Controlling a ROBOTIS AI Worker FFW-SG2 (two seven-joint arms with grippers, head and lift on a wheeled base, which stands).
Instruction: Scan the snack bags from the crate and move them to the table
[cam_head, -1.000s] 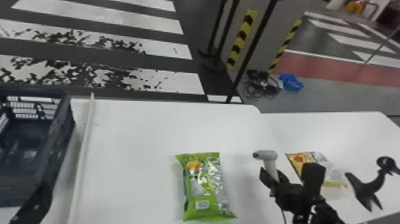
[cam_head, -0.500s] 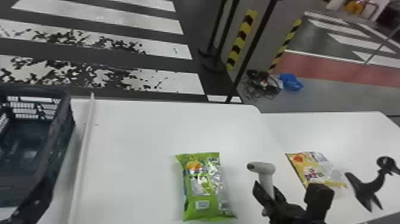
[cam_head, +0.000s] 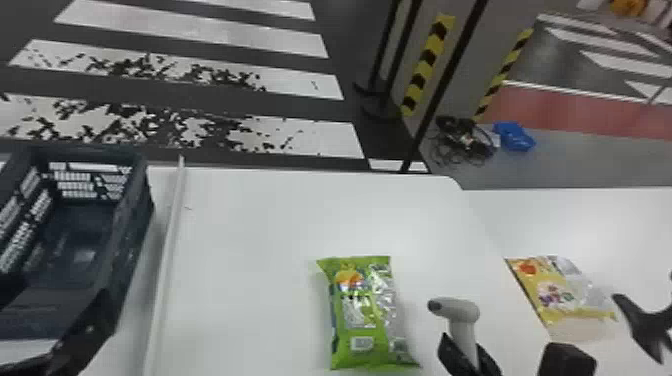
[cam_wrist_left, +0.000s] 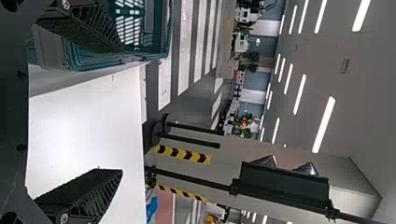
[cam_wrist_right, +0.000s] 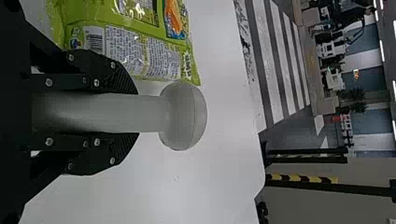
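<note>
Scanner in right gripper, green bag flat on table, left gripper open at crate

Right gripper (cam_head: 467, 350): closed on the grey scanner (cam_head: 457, 310), handle clamped between both fingers, scanner roughly upright above the table (cam_head: 240, 260). Its dark-tipped end faces left, the green snack bag's side. Left gripper (cam_head: 64, 290): fingers spread well apart, nothing between them; seen over the near end of the crate (cam_head: 135, 225).

Green snack bag (cam_head: 360, 315): lying on the white tabletop, long side running away from the robot, between crate and scanner, nearer the scanner. Printed face up, barcode label at its near end. No gripper touching it.

Yellow snack bag (cam_head: 565, 290): flat on the white surface farther right, beyond the scanner, well apart from the green one.

Dark blue crate with slotted walls at far left. Long pale bar (cam_head: 167, 260) beside it, between crate and green bag. Black forked piece (cam_head: 650, 325) at the right edge, near the yellow bag. Behind, on the floor: blue item (cam_head: 515, 136) next to tangled cables (cam_head: 462, 140).
</note>
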